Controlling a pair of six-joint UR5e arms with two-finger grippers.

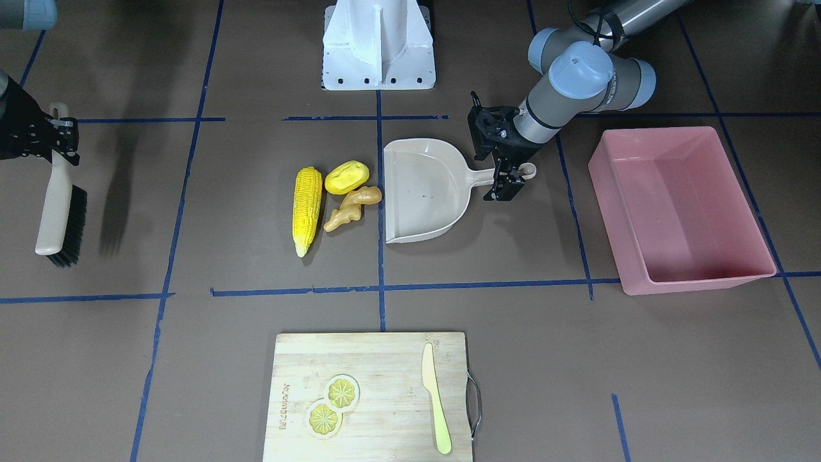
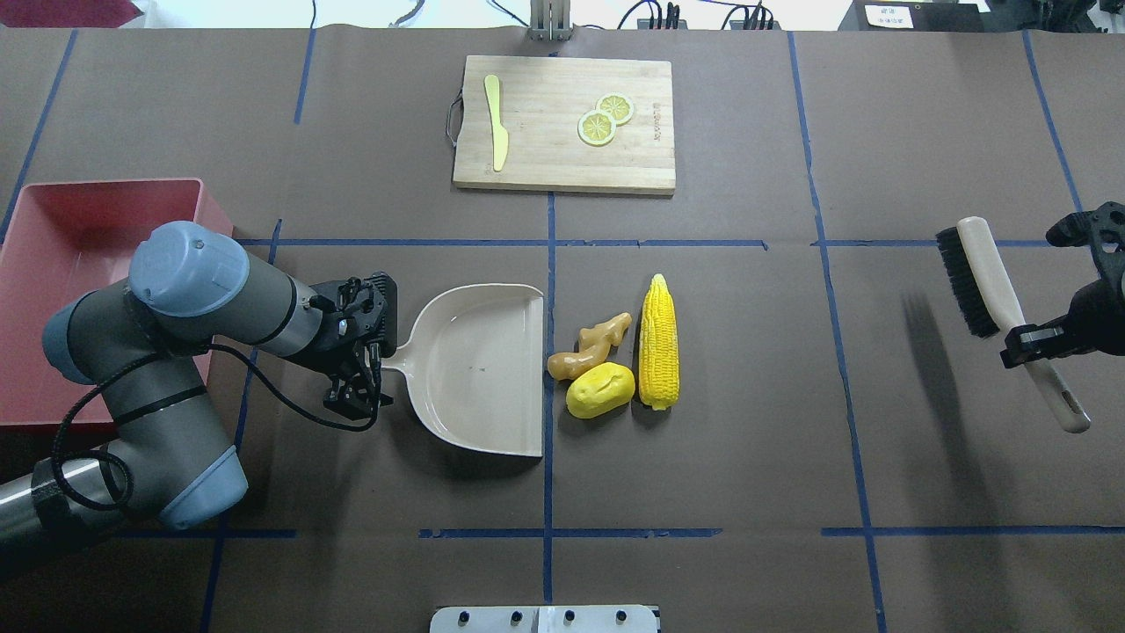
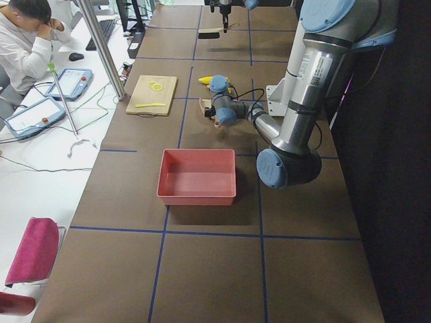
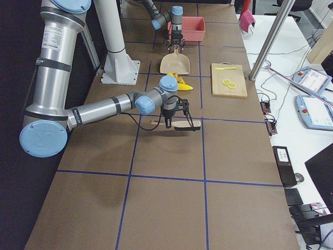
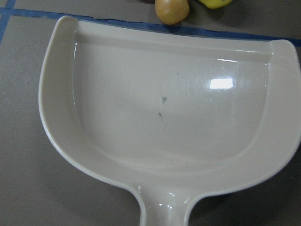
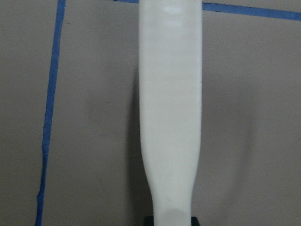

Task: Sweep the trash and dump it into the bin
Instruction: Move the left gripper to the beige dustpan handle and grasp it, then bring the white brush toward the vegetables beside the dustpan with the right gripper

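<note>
The trash lies together in the middle of the table: a long yellow corn cob (image 1: 306, 208) (image 2: 659, 341), a lumpy yellow potato (image 1: 346, 177) (image 2: 600, 389) and a tan ginger root (image 1: 351, 206) (image 2: 591, 347). A beige dustpan (image 1: 423, 189) (image 2: 475, 369) (image 5: 164, 117) rests with its open lip right beside the ginger. My left gripper (image 1: 507, 178) (image 2: 362, 369) is open around the dustpan's handle. The pink bin (image 1: 699, 282) (image 2: 97, 189) stands beside that arm and holds nothing. Far off to the other side, my right gripper (image 1: 58, 138) (image 2: 1030, 338) is shut on the handle of a black-bristled brush (image 1: 61, 212) (image 2: 984, 277) (image 6: 171, 108), held above the table.
A wooden cutting board (image 1: 372, 398) (image 2: 562, 123) at the operators' edge carries two lemon slices (image 1: 333, 404) and a pale yellow knife (image 1: 435, 398). The white robot base (image 1: 378, 45) stands behind the dustpan. A person sits at a desk in the exterior left view.
</note>
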